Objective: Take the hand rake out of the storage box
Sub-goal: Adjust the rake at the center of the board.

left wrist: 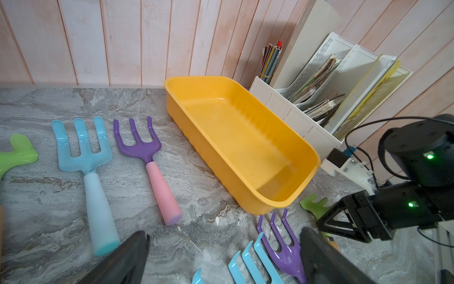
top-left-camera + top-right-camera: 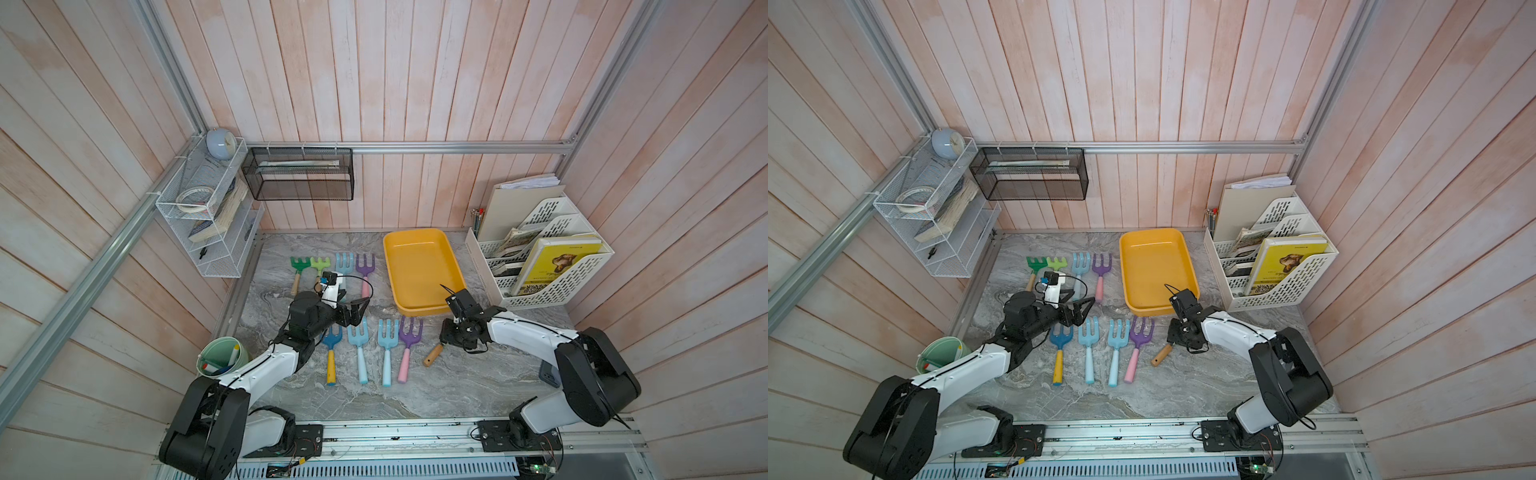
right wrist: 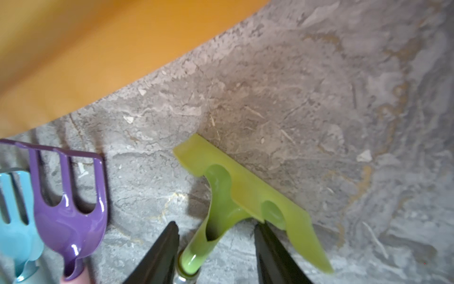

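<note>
Rake [image 3: 233, 196]: on table [image 2: 415, 395] by box [image 2: 419, 270] near end | right gripper [image 3: 215, 223]: jaws apart astride rake neck | left gripper [image 1: 224, 232]: fully open

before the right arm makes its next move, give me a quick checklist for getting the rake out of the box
1. storage box empty: ok.
2. green rake outside the box: ok.
3. right gripper straddles the rake's neck: ok.
4. Neck free of the grip: cannot tell.
5. left gripper open, empty: ok.
6. purple fork apart from the rake: ok.
</note>
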`<control>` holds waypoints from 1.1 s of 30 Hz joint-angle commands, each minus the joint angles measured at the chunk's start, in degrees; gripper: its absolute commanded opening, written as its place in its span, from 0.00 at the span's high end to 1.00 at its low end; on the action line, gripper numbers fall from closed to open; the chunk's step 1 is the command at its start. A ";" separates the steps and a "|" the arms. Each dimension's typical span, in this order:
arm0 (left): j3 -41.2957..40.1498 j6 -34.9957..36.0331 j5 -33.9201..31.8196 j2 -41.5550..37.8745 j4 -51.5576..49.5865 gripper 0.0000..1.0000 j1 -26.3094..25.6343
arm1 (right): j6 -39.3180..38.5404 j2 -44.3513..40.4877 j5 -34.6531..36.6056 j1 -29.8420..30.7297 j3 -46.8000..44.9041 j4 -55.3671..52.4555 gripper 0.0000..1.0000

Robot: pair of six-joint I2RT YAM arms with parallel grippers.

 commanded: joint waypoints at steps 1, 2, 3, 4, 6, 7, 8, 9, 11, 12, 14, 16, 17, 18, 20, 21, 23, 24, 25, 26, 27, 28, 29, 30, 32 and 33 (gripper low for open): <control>-0.20 1.04 0.37 0.16 0.45 0.00 0.24 | -3.39 3.06 1.93 1.77 -0.46 -5.61 0.51; -0.20 0.98 0.41 0.17 0.41 0.00 0.24 | -4.21 3.58 1.28 1.90 -0.38 -4.92 0.52; -0.07 1.02 0.46 0.25 0.36 0.00 0.24 | -5.61 4.13 0.34 2.08 -0.08 -4.10 0.54; -0.07 0.98 0.52 0.21 0.37 0.00 0.24 | -7.06 4.85 -0.28 2.47 0.31 -3.40 0.56; -0.19 1.04 0.46 0.09 0.23 0.00 0.29 | -9.23 6.27 -0.36 3.22 1.47 -3.38 0.60; -0.20 1.04 0.37 -0.08 0.22 0.00 0.24 | -10.61 7.12 -0.39 3.66 2.23 -3.58 0.61; -0.28 1.09 0.21 -0.16 0.27 0.00 0.24 | -11.90 7.68 -0.74 4.05 2.69 -3.76 0.62; -0.29 1.11 0.18 -0.18 0.26 0.00 0.24 | -13.07 8.29 -1.12 4.27 3.24 -4.15 0.65; -0.30 1.14 0.04 -0.27 0.11 0.00 0.24 | -14.21 8.61 -1.51 4.38 3.50 -4.55 0.69; -0.29 1.14 -0.13 -0.35 0.00 0.00 0.24 | -14.30 8.34 -1.34 4.41 3.28 -4.56 0.70; -0.29 1.13 -0.16 -0.36 0.03 0.00 0.24 | -14.92 7.82 -1.89 4.46 2.90 -4.40 0.71; -0.29 1.18 -0.24 -0.35 -0.01 0.00 0.26 | -15.69 7.18 -2.54 4.67 2.57 -4.25 0.73; -0.34 1.08 -0.24 -0.43 0.03 0.00 0.24 | -16.07 7.00 -3.05 4.80 2.41 -3.93 0.73; -0.36 1.12 -0.46 -0.45 0.05 0.00 0.24 | -15.81 6.91 -3.11 4.88 2.36 -3.71 0.72; -0.42 1.08 -0.77 -0.49 -0.08 0.00 0.27 | -14.62 7.05 -2.81 4.81 2.43 -3.60 0.71; -0.37 1.00 -0.96 -0.59 -0.14 0.00 0.24 | -14.50 7.23 -3.15 4.99 2.61 -3.49 0.70; -0.45 0.87 -2.00 -0.75 -0.36 0.00 0.24 | -13.80 7.12 -2.76 5.34 3.08 -4.16 0.68; -0.46 0.82 -2.81 -0.92 -0.44 0.00 0.24 | -13.47 6.58 -2.31 5.56 3.38 -4.72 0.66; -0.38 0.85 -3.68 -1.12 -0.76 0.00 0.24 | -13.37 5.46 -2.10 5.69 3.77 -5.31 0.63; -0.23 0.84 -4.94 -1.43 -1.22 0.00 0.32 | -13.19 4.09 -1.45 5.71 4.36 -6.18 0.61; 0.17 1.30 -7.30 -1.98 -2.43 0.00 0.33 | -12.93 2.26 -0.27 5.72 5.43 -7.53 0.59; 0.87 1.82 -10.99 -2.93 -4.11 0.00 0.41 | -12.92 0.25 0.92 5.73 6.86 -9.05 0.56; 1.72 2.02 -15.58 -3.95 -5.99 0.00 0.62 | -13.00 -1.59 2.94 5.77 8.46 -10.45 0.54; 2.59 1.94 -21.66 -5.17 -8.03 0.00 1.02 | -13.29 -3.56 5.18 5.70 10.64 -11.51 0.51; 3.14 0.68 -33.74 -7.18 -10.36 0.00 2.69 | -15.07 -7.01 9.91 5.65 14.29 -9.75 0.37; 3.02 -0.14 -38.24 -7.95 -11.05 0.00 4.44 | -16.71 -8.86 13.06 5.50 15.45 -6.55 0.26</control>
